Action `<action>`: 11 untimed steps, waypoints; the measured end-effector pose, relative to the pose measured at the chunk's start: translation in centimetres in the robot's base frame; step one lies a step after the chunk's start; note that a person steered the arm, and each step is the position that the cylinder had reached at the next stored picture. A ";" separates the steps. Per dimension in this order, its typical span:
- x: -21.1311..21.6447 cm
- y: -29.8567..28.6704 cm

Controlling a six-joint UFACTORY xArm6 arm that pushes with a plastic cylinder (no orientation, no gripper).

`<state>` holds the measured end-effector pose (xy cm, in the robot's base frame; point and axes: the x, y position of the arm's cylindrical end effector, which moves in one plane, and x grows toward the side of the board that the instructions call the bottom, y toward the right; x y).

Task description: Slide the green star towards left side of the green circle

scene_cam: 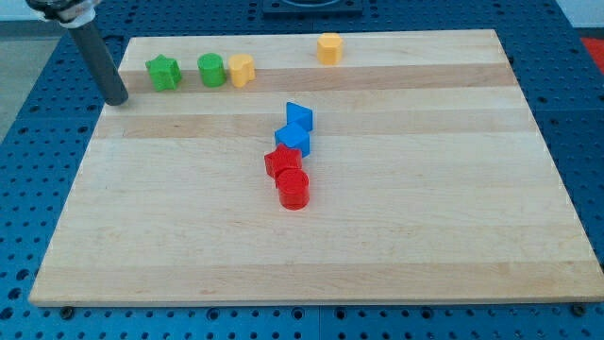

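Observation:
The green star [163,73] lies near the board's top left corner. The green circle [211,70] stands just to its right, with a small gap between them. My tip [116,98] rests on the board at its left edge, to the left of and a little below the green star, apart from it.
A yellow block [242,70] touches the green circle's right side. Another yellow block [328,47] sits at the top edge. Two blue blocks [296,127] and two red blocks [287,175] cluster mid-board. The wooden board [425,217] lies on a blue perforated table.

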<state>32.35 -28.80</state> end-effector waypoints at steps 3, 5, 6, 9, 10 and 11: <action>-2.3 2.4; -3.8 4.2; -6.0 5.3; -8.1 -1.5; -8.7 1.0; -8.7 3.6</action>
<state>23.67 -25.22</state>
